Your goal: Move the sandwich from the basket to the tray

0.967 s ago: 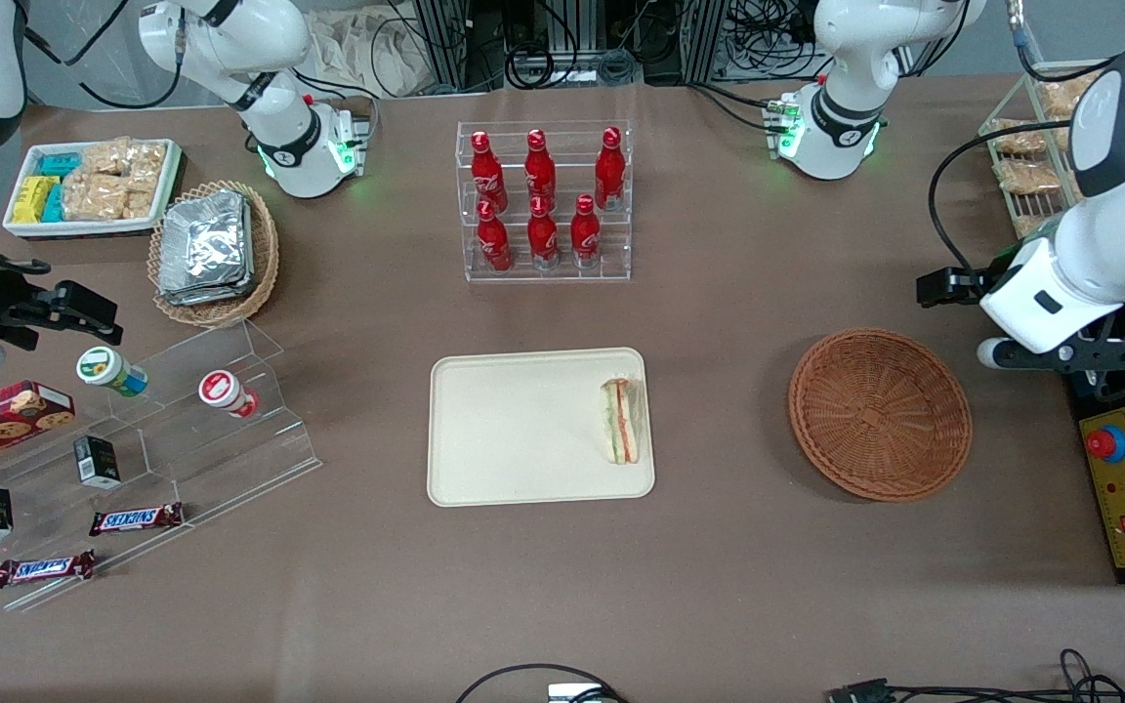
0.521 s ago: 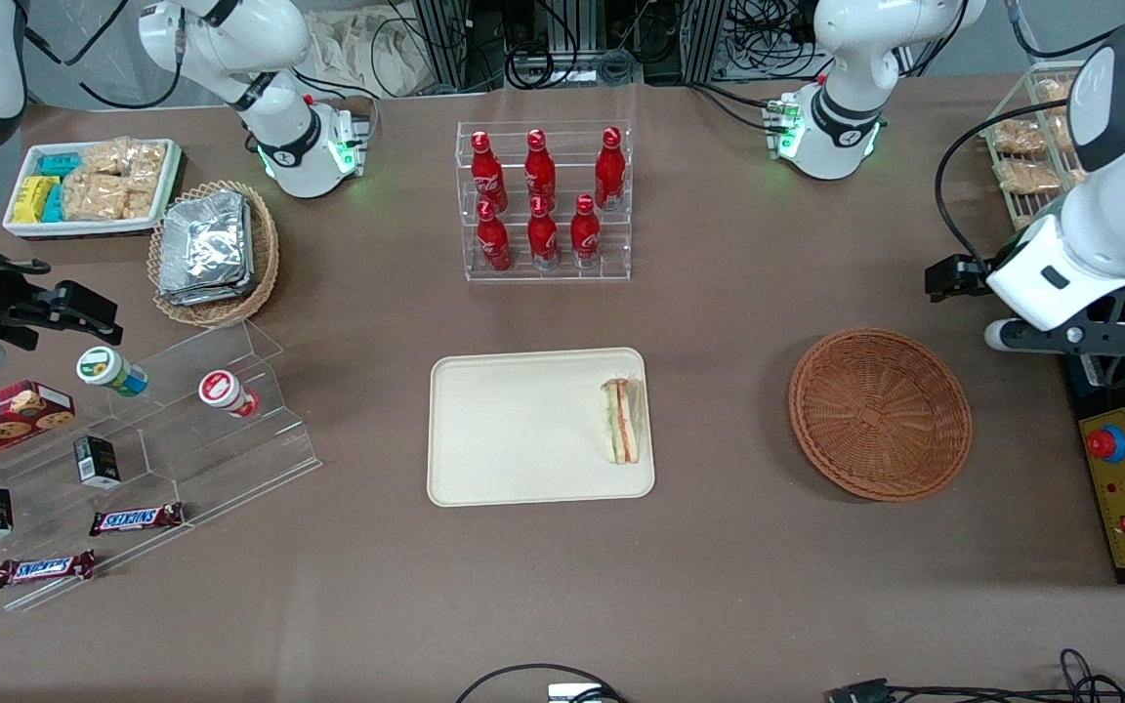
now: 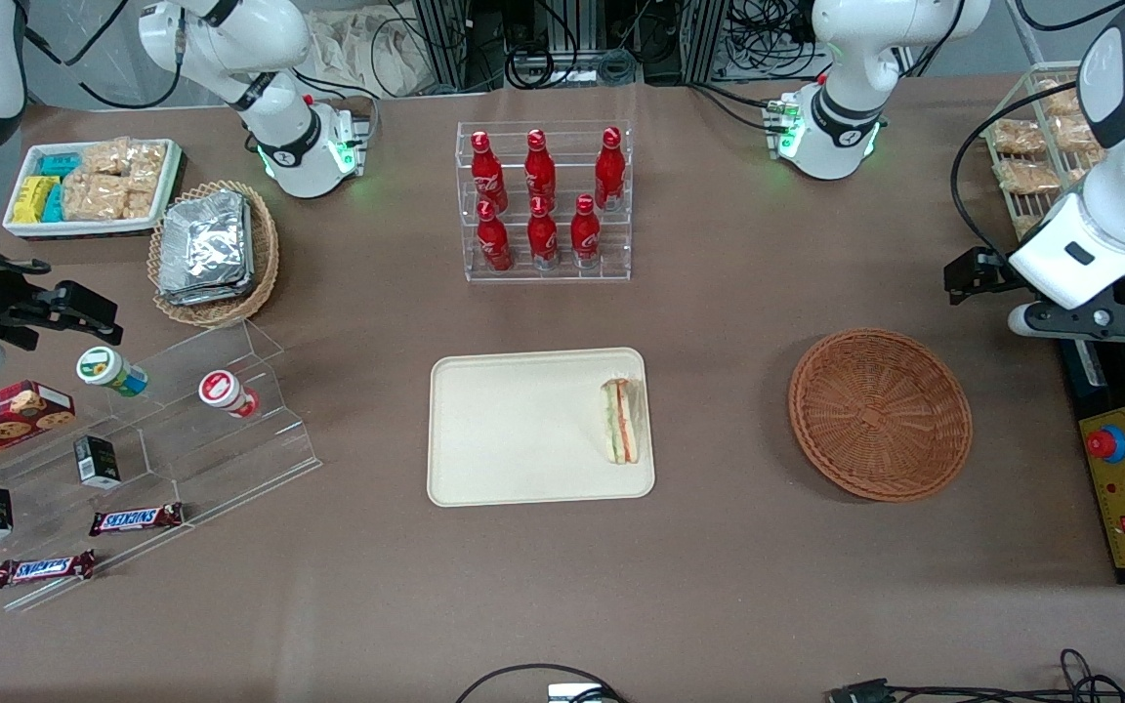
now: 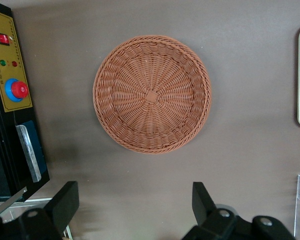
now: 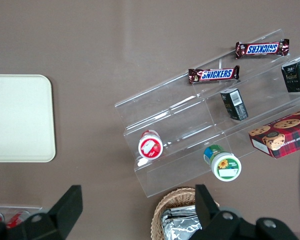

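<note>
The sandwich (image 3: 622, 421) lies on the tray (image 3: 514, 430), at the tray's edge nearest the basket (image 3: 880, 413), which holds nothing. The gripper (image 4: 135, 207) hovers high above the table beside the basket, fingers (image 4: 66, 201) spread wide, holding nothing.

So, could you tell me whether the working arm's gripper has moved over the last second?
Yes. Against the fixed basket, the gripper, open and holding nothing, has drawn away toward the working arm's end of the table.
</note>
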